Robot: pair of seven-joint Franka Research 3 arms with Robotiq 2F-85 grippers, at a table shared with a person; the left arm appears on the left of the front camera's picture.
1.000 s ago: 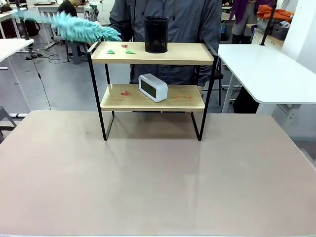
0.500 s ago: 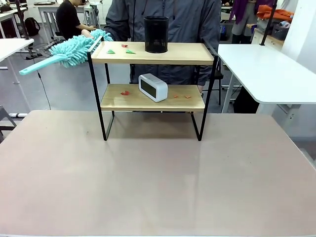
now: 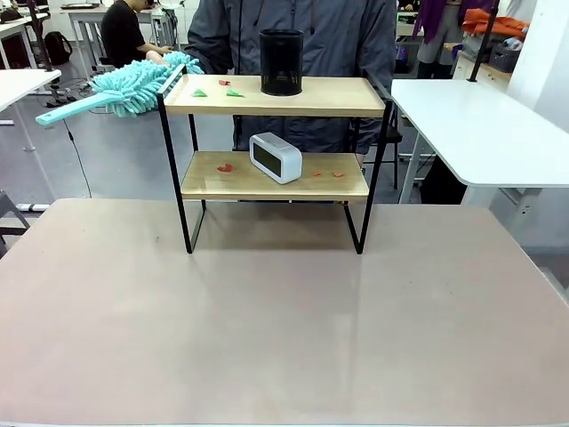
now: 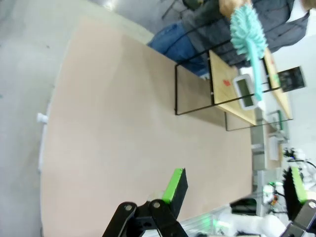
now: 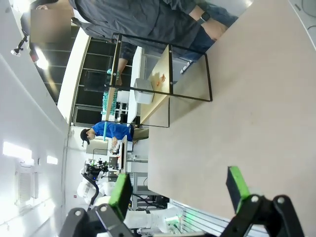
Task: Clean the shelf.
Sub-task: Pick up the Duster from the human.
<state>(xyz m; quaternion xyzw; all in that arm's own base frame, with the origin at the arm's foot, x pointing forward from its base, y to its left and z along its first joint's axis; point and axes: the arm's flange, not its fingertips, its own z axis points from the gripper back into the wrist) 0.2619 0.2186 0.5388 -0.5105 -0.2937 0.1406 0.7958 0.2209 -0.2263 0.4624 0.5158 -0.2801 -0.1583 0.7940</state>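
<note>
The shelf (image 3: 329,94) stands at the table's far middle, two light boards on a black frame. Its top board carries a black mesh cup (image 3: 281,62) and green and red scraps (image 3: 200,92). On the lower board lie a white clock (image 3: 276,157) and red and orange scraps (image 3: 225,166). A person's hand (image 3: 156,59) holds a teal fluffy duster (image 3: 133,84) against the top left corner, handle pointing left. My left gripper (image 4: 236,190) is open above the table, far from the shelf (image 4: 232,98) and duster (image 4: 244,29). My right gripper (image 5: 178,192) is open too, the shelf (image 5: 160,79) well ahead.
The person (image 3: 338,36) stands right behind the shelf. A white table (image 3: 480,124) sits to the right and another (image 3: 18,84) at the far left. The brown table (image 3: 284,329) stretches wide and bare in front of the shelf.
The duster swung down from level at the upper left to rest by the shelf's top left corner, handle now slanting down to the left. Nothing on the shelf moved.
</note>
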